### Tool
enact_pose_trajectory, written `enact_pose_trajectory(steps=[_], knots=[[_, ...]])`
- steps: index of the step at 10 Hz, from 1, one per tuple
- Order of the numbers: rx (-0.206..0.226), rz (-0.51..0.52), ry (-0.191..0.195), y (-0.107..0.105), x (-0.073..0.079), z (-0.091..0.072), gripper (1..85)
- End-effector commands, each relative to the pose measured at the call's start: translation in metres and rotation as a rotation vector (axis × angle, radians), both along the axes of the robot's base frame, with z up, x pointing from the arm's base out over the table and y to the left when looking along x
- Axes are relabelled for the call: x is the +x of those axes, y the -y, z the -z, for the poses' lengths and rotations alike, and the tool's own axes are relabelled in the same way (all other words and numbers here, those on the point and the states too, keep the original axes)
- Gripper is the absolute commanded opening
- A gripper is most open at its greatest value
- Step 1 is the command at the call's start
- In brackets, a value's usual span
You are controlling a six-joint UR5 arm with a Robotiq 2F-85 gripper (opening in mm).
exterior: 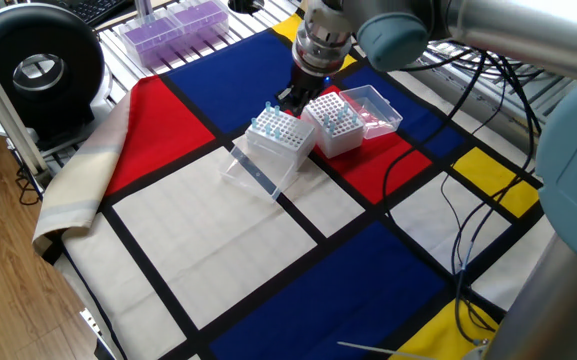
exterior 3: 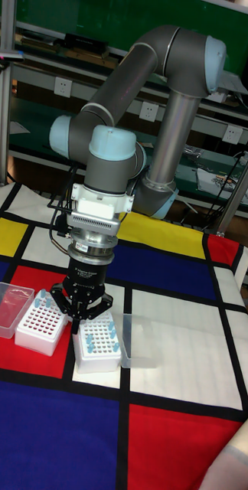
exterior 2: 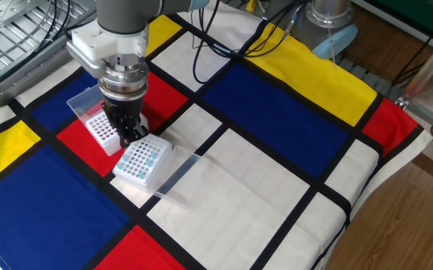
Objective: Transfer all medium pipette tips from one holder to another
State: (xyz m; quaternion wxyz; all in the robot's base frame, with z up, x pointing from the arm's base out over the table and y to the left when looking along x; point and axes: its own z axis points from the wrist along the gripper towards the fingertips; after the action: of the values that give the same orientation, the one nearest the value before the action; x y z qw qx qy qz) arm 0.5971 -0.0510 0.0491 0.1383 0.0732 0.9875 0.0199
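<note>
Pipette tips (exterior 3: 111,334) with light-blue tops stand upright in a white rack box (exterior 3: 98,344), their long axes vertical, blue collars up and narrow ends down in the holes. In the tall fixed view they sit along the right edge and in the near-left part of that rack; most of its other holes look vacant. From one fixed view the same tips (exterior: 273,122) rise above the rack's top face in a loose cluster, and from the other fixed view they show as pale blue dots (exterior 2: 147,154) on the rack (exterior 2: 139,163).

A second white rack (exterior 3: 43,323) stands just to the left in the tall view, its grid showing reddish holes, with a few blue-topped tips (exterior 3: 41,302) upright along its far edge. Its clear lid (exterior 3: 4,305) lies open beside it. Another clear lid (exterior 2: 177,175) lies flat on the cloth, touching the first rack.

The gripper (exterior 3: 81,312) hangs vertically over the gap between the two racks, close above their tops. Its dark fingers (exterior 3: 63,306) are nearly closed in the tall view, but whether anything is pinched between the tips I cannot tell; the other views hide the tips behind the wrist.

Both racks rest on a cloth (exterior 2: 276,187) of red, blue, yellow and white blocks edged in black. A box of purple-tinted contents (exterior: 173,27) sits well apart at the cloth's far edge, near a round black device (exterior: 33,68).
</note>
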Motion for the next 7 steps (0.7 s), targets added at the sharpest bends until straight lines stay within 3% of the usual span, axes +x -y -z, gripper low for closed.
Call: enact_pose_trajectory(steps=[1,7], knots=[[0.015,0.036,-0.002,-0.01,-0.007,-0.003,1.0],[0.021,0.062,-0.006,-0.023,-0.013,-0.008,1.0]])
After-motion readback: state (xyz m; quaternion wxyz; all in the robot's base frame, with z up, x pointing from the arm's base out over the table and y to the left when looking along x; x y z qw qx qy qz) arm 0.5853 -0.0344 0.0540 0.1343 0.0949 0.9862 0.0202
